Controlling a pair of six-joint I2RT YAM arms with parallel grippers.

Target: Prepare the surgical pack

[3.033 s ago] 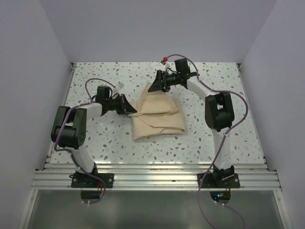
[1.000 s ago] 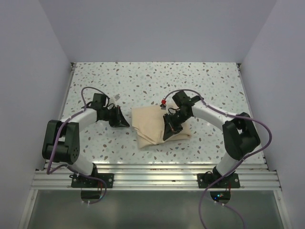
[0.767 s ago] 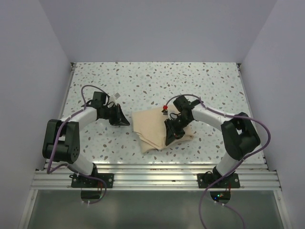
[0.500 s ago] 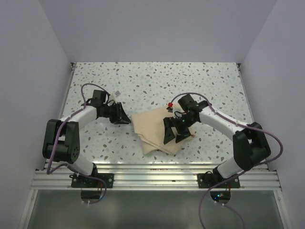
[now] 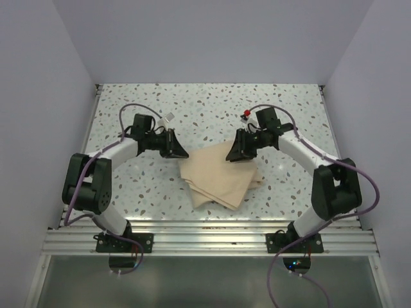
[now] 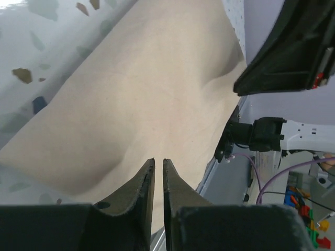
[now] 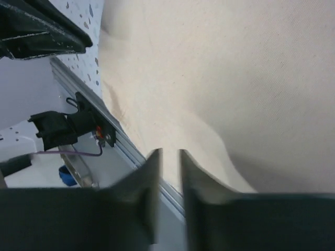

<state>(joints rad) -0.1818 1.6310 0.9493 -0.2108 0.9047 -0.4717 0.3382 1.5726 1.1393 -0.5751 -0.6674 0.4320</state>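
The surgical pack [image 5: 219, 178] is a tan-beige cloth bundle, folded and skewed, lying mid-table. It fills the left wrist view [image 6: 131, 89] and the right wrist view [image 7: 235, 68]. My left gripper [image 5: 183, 154] hovers at the bundle's far left corner. Its jaws [image 6: 158, 159] stand barely apart, with nothing between them. At the bundle's far right edge, well above the cloth, is my right gripper [image 5: 234, 156]. Its jaws [image 7: 170, 151] show a clear gap and hold nothing. What lies inside the folds is hidden.
The speckled table [image 5: 128, 186] ends at a metal rail [image 5: 205, 239] along the near edge. Lilac walls close in the left, back and right sides. Both arm bases stand on the rail. Purple cables loop beside each arm.
The right gripper let go of the cloth and pulled back from the bundle's near side to its far right edge. The left gripper slid right to the bundle. The bundle now lies folded nearer.
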